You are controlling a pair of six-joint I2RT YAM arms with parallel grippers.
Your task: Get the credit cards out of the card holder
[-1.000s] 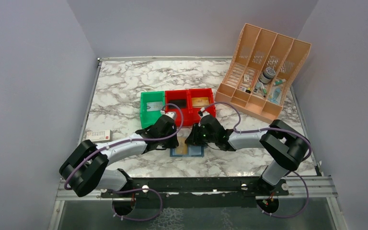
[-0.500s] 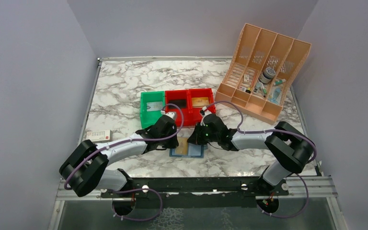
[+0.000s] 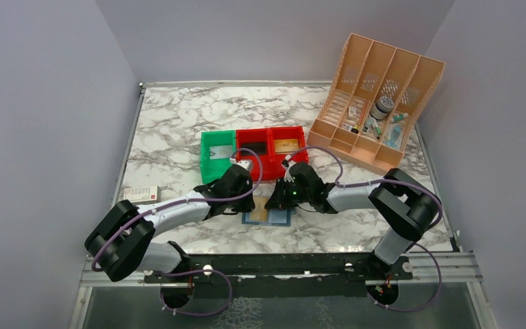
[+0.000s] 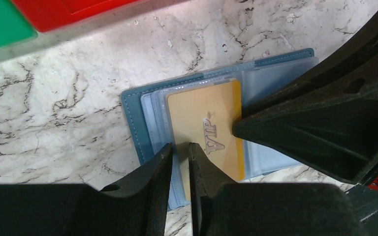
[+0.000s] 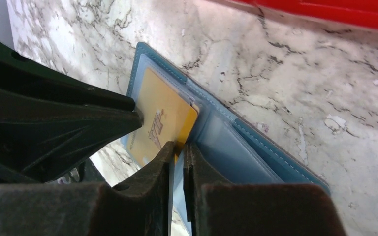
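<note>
The blue card holder (image 3: 282,217) lies open and flat on the marble between both grippers. A tan-gold credit card (image 4: 202,123) marked VIP lies on its left panel, with its yellow edge reaching over the middle fold (image 5: 191,114). My left gripper (image 4: 180,147) stands tip-down over the card's left edge and the pale sleeve, its jaws a narrow slit apart. My right gripper (image 5: 178,146) stands at the card's yellow edge, also parted by a slit, with that edge running into the gap. In the top view the left gripper (image 3: 250,203) and right gripper (image 3: 274,203) nearly meet.
Just behind the card holder stand a green bin (image 3: 207,162) and two red bins (image 3: 264,167), one holding a tan card (image 3: 287,144). A peach file organizer (image 3: 377,103) sits at the back right. A white-and-red box (image 3: 141,194) lies at the left.
My right gripper pulled back a little, then came back to the card's edge; its jaws have narrowed slightly. The left gripper and the card holder have stayed put.
</note>
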